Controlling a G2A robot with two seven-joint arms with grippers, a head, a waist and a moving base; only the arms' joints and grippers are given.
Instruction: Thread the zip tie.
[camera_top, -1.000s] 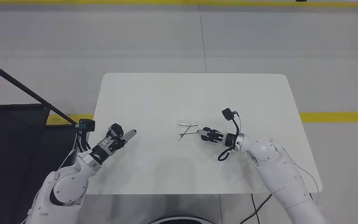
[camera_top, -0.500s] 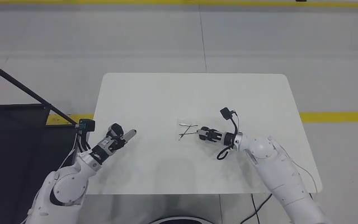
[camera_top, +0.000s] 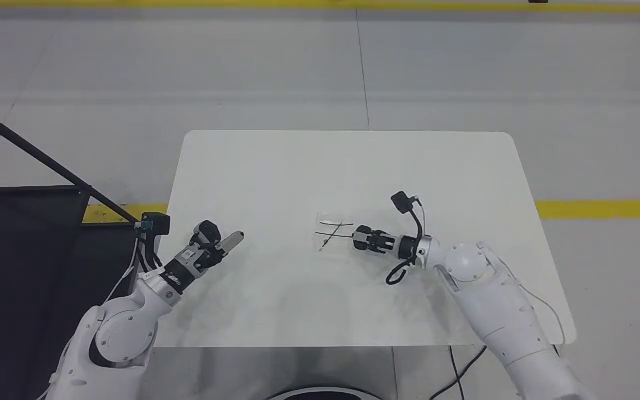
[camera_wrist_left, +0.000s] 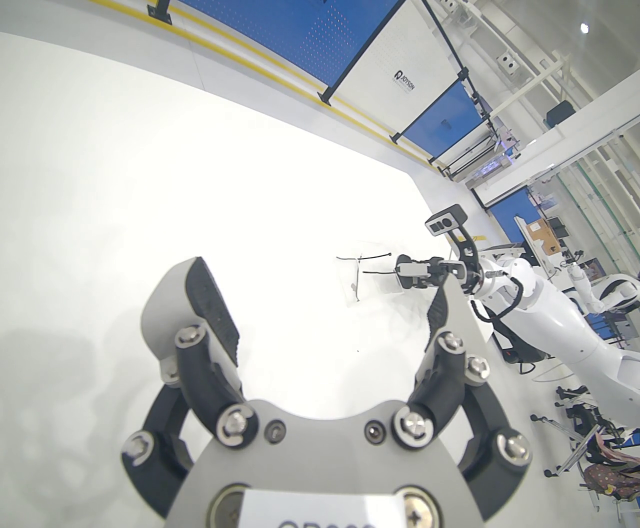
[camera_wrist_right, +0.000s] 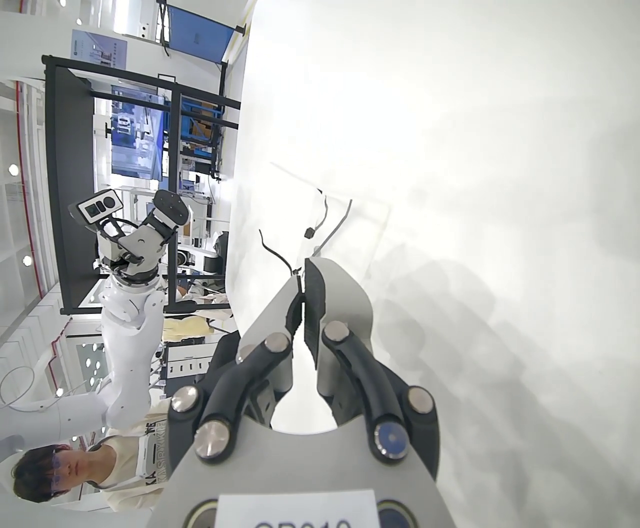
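Observation:
My right gripper (camera_top: 357, 238) is at the table's middle, shut on the end of a thin black zip tie (camera_wrist_right: 276, 254); its free end points towards the left arm. The same tie (camera_top: 340, 239) shows as a thin dark line in the top view. Two more black zip ties lie just beyond it on a clear plastic sheet (camera_wrist_right: 370, 225). From the left wrist view all three ties (camera_wrist_left: 372, 257) appear next to the right gripper (camera_wrist_left: 400, 269). My left gripper (camera_wrist_left: 320, 295) hangs open near the table's front left (camera_top: 228, 242), nothing between its fingers, far from the ties.
The white table (camera_top: 300, 170) is bare around the ties. A black cable (camera_top: 400, 275) loops off the right wrist. A black stand (camera_top: 50, 165) and dark cloth sit off the table's left edge.
The right gripper has shifted slightly towards the left arm with the zip tie in it, and the other ties and clear sheet have stayed put. The left arm has kept still.

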